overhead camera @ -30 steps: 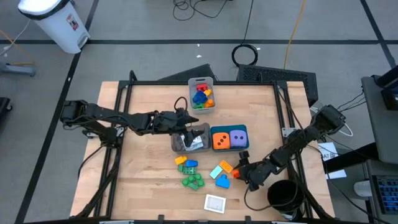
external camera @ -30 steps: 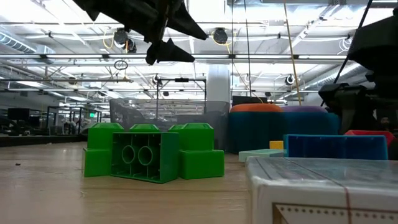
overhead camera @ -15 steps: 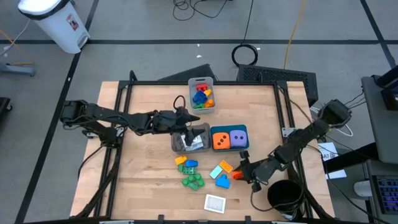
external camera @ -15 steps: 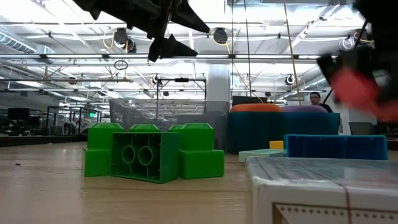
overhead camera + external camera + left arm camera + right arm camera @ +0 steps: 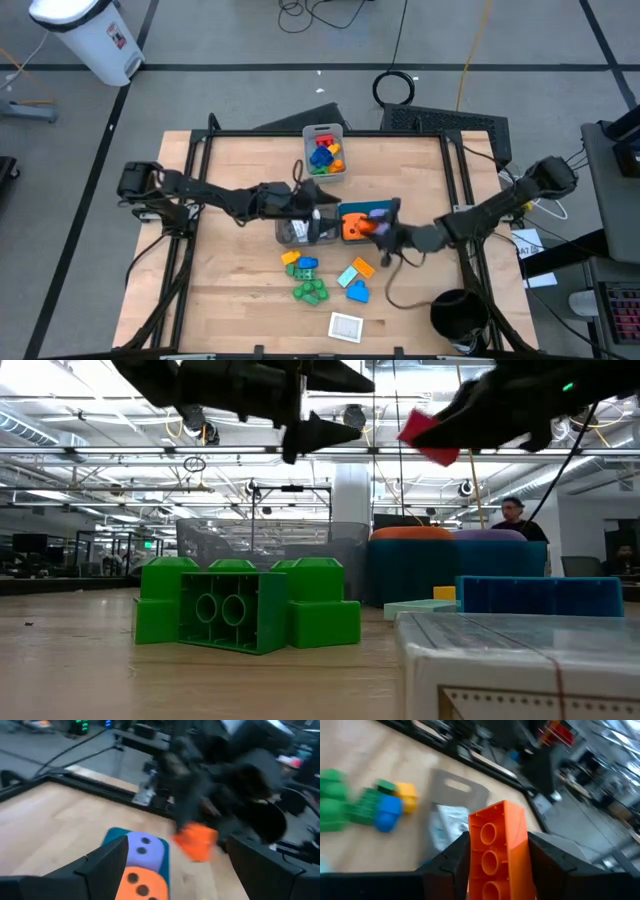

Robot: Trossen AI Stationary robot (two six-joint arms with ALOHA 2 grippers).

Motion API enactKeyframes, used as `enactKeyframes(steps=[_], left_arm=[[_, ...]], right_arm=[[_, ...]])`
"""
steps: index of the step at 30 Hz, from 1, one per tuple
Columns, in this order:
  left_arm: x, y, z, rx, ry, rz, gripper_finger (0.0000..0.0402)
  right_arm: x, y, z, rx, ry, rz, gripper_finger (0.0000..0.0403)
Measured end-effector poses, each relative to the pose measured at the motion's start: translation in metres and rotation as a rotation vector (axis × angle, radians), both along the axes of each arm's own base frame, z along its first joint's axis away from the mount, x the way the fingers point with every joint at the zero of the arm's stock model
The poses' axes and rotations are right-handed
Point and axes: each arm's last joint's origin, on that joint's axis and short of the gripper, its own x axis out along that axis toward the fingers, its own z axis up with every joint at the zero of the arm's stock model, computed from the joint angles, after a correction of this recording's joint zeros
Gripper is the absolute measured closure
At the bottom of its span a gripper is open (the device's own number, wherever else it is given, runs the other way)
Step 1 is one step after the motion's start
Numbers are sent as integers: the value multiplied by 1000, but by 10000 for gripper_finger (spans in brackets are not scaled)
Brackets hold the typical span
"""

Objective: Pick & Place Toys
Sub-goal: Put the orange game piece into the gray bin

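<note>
My right gripper (image 5: 378, 230) is shut on an orange-red brick (image 5: 497, 851), held in the air above the teal bin (image 5: 394, 206) with the orange die (image 5: 351, 227) and the purple die (image 5: 145, 847). In the low view the brick (image 5: 428, 434) shows high above the table. My left gripper (image 5: 320, 212) hangs open over the grey bin (image 5: 292, 232), facing the brick (image 5: 196, 840). More bricks (image 5: 301, 265) and a white-edged card (image 5: 346, 326) lie on the table nearer the front edge. My right gripper pinches the orange-red brick by its two long sides (image 5: 476, 854) between its two fingers (image 5: 449, 866), which lie along it. The gripper reaches almost level from the table's right. The brick is lifted clear, its hollow underside turned toward the wrist camera.
A pale bin (image 5: 324, 153) with bricks stands at the far edge. A green brick cluster (image 5: 245, 605), a blue brick (image 5: 357, 292) and a light blue card (image 5: 347, 276) lie in front. A black cup (image 5: 455, 315) stands at the near right corner.
My right gripper has lifted the orange-red brick off the table near the front right, tipped up toward level, and carried it toward the far left, over the teal bin. My left gripper has moved a little toward the right and tipped, staying open.
</note>
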Motion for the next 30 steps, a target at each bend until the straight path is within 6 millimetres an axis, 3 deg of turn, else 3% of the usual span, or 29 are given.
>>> enactKeyframes(steps=[9, 19, 22, 28, 30], left_arm=[[29, 1, -27, 66, 35, -34, 57], [46, 1, -35, 93, 52, -37, 65], [46, 1, -35, 89, 52, -39, 103], [46, 5, -37, 78, 68, -17, 243], [45, 8, -37, 71, 75, -13, 266]], right_arm=[[19, -28, -4, 53, -38, 9, 257], [29, -31, -15, 50, -31, 56, 257], [30, -31, -14, 51, -38, 55, 248], [29, -31, -14, 58, -38, 53, 245], [29, -31, -14, 64, -41, 50, 247]])
